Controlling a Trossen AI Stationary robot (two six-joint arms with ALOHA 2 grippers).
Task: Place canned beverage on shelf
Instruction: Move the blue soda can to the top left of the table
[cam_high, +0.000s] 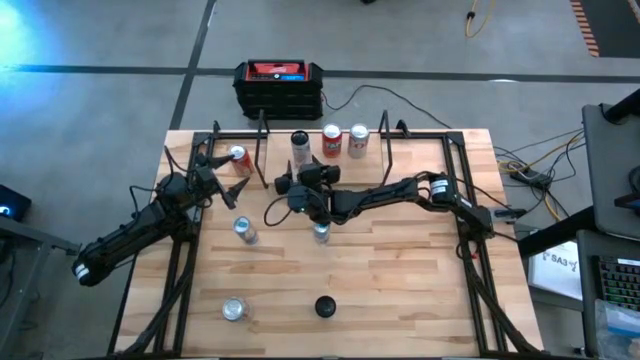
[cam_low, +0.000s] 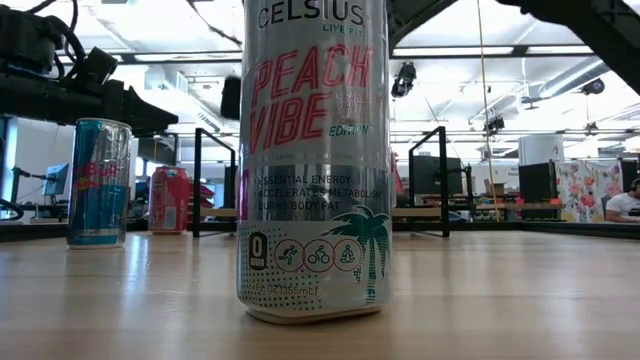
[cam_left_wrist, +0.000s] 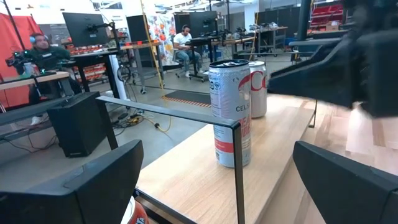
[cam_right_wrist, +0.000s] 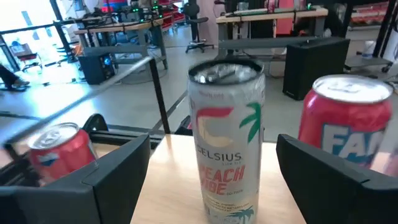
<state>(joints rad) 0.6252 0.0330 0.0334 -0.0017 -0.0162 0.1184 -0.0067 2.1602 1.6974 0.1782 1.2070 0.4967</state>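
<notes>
My right gripper is spread open on either side of a tall Celsius Peach Vibe can, not touching it. That can stands upright on the shelf, a light-wood plank with thin black rod uprights at upper centre of the high view, just left of two shorter cans, one red and one silver. It is a slim silver cylinder with pink lettering and a teal palm. My left gripper sits open at left beside another red can.

Left claw open at the desk's left rear; right claw open, arm extended leftward.
</notes>
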